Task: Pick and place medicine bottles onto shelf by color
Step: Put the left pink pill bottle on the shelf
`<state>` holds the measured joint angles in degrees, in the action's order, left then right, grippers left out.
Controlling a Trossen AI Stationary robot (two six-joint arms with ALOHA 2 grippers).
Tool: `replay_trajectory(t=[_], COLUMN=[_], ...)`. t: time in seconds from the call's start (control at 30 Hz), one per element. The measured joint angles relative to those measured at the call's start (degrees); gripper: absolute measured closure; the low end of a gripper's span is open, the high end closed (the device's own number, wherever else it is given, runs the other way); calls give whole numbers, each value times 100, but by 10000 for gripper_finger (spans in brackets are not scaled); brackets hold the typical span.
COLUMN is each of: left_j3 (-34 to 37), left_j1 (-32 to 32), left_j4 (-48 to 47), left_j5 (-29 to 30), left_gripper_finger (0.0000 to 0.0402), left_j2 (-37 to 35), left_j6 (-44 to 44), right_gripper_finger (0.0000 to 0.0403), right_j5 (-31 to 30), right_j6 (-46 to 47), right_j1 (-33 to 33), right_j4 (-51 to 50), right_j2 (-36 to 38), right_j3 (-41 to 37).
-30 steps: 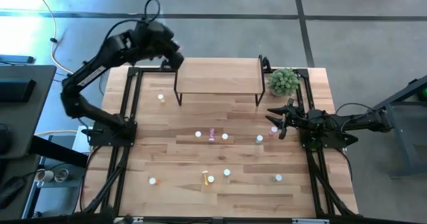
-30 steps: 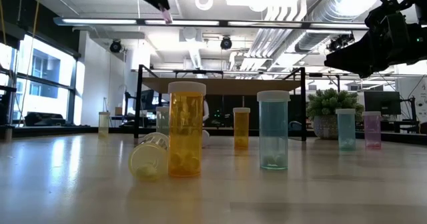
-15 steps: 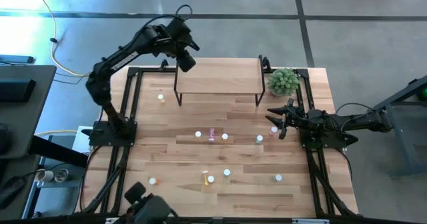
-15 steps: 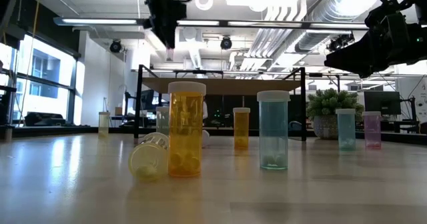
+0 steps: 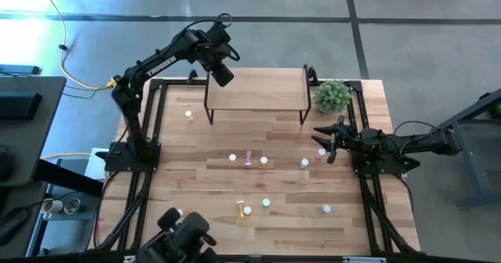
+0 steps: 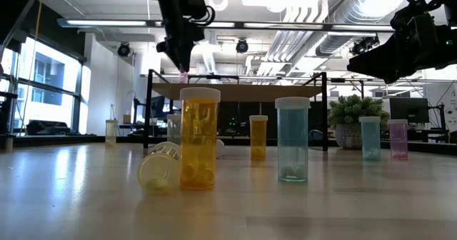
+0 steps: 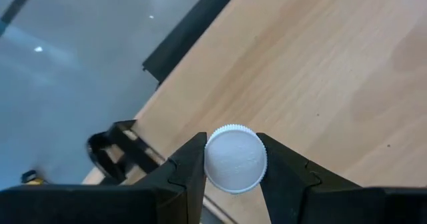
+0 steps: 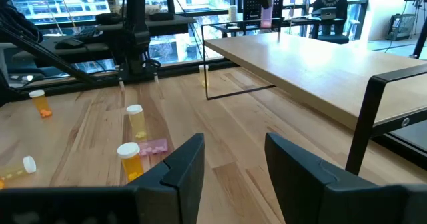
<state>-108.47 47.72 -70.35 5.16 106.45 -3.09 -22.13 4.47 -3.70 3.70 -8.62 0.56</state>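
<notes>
Left wrist view: left gripper [image 7: 232, 167] squeezed tight on a pink medicine bottle [image 7: 235, 159], white cap up between the two fingers, with the shelf [image 5: 255, 90] right under it at its left back corner. High view: right gripper [image 5: 324, 140] parked in the air by the table's right edge, fingers apart and holding nothing. More bottles [image 5: 247, 156] standing on the table in front of it, the potted plant [image 5: 333, 95] just beside it.

Shelf [image 5: 254, 89] board was pale, matt, smooth wood on black metal legs. Tabletop [image 5: 258, 181] was grained wood with slight sheen. Medicine bottles [image 6: 199, 138] were translucent glossy plastic; the caps white, matt, ribbed.
</notes>
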Motion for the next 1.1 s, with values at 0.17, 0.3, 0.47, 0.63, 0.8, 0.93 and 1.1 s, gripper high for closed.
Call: replay_trajectory(t=[0.17, 0.3, 0.47, 0.63, 0.8, 0.93, 1.1], left_j3=[0, -2, -2, -2, 28, 32, 31], left_j1=[-17, -17, -17, -17, -44, -87, -98], left_j4=[-15, -13, -17, -13, -86, -101, -36], left_j5=[-131, -153, -154, -106, -107, -35, 22], left_gripper_finger=[293, 293, 293, 293, 293, 293, 293], left_j2=[94, 95, 95, 95, 159, 245, 256], left_j6=[110, 119, 240, 283, 400, 398, 398], right_gripper_finger=[253, 253, 253, 253, 253, 253, 253], right_j5=[0, -2, -1, -1, 0, 0, -2], right_j6=[0, 0, 0, 0, 0, 0, 0], right_j1=[1, 2, 0, 0, 0, 1, 2], right_j4=[2, 2, 1, 2, 2, 1, 0], right_j2=[1, 2, 2, 2, 2, 0, 0], right_j3=[1, 0, 1, 0, 0, 0, 0])
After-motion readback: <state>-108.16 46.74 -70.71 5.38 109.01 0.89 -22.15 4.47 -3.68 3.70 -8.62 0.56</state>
